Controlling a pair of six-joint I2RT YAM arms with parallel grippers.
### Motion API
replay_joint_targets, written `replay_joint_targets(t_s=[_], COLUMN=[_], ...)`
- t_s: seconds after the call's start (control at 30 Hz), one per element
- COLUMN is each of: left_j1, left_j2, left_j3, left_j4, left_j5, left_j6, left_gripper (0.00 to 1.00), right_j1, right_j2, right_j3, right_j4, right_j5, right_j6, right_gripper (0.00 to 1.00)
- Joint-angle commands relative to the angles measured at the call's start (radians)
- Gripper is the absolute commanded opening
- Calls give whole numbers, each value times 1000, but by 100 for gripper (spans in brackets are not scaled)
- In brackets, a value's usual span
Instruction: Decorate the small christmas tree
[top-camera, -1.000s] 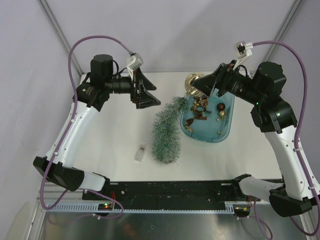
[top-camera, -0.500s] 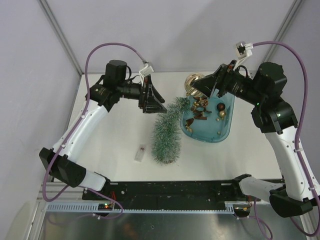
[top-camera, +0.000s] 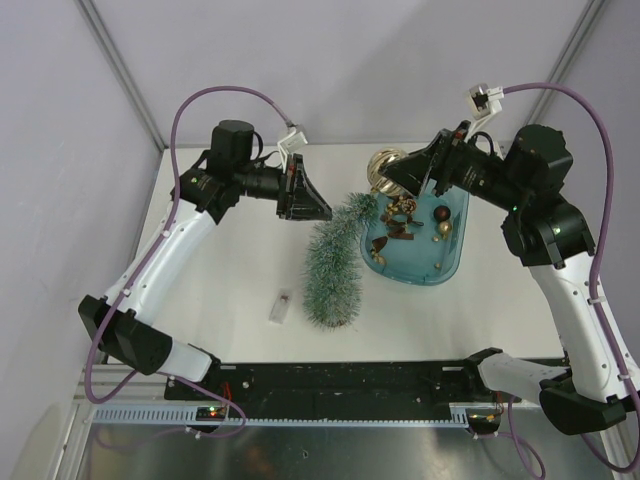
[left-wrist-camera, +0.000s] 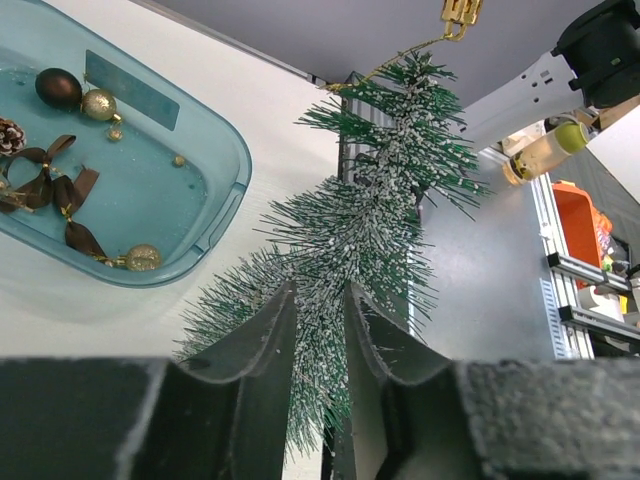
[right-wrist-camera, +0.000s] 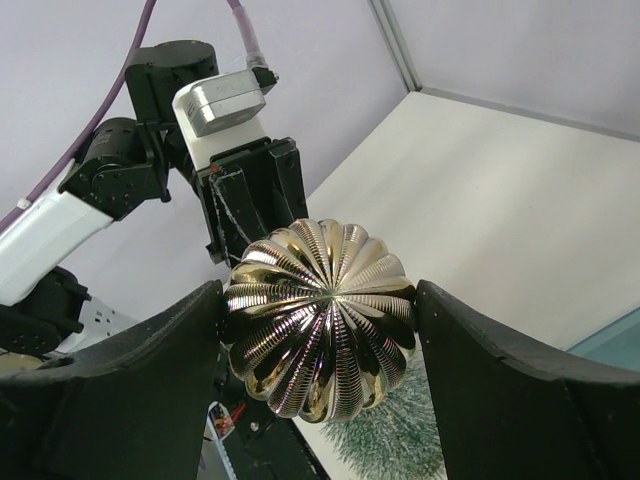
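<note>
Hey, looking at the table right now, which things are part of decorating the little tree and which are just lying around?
For the job: small christmas tree; gold ribbed bauble in the right hand; blue tray holding more ornaments.
Lying about: small clear packet on the table, beside the tree.

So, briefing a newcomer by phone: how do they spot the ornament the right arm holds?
Find the blue tray right of the tree; by its far end the right gripper clamps a gold ball. It is ribbed like a pumpkin, far bigger than the tray's baubles.
</note>
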Motion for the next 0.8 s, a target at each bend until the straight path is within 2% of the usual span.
replay_joint_targets(t_s=[0.0,0.13,0.2,0.77], left_j1=[-9,-9,-9,-9], left_j2=[-16,-18,-23,-84], left_j3=[27,32,28,-23], left_j4=[9,9,11,13], left_j5=[40,43,33,-23], left_j6=[-7,-6,0,25], left_gripper=[28,7,2,0], right_j1=[13,34,43,63], right_j2=[-13,-9,-9,-44], right_j3=[15,16,20,18], right_j4=[37,33,28,-64], right_j5=[-20,-18,-16,17], right_j6=[-14,-22,-27,-73], right_gripper=[27,27,27,26])
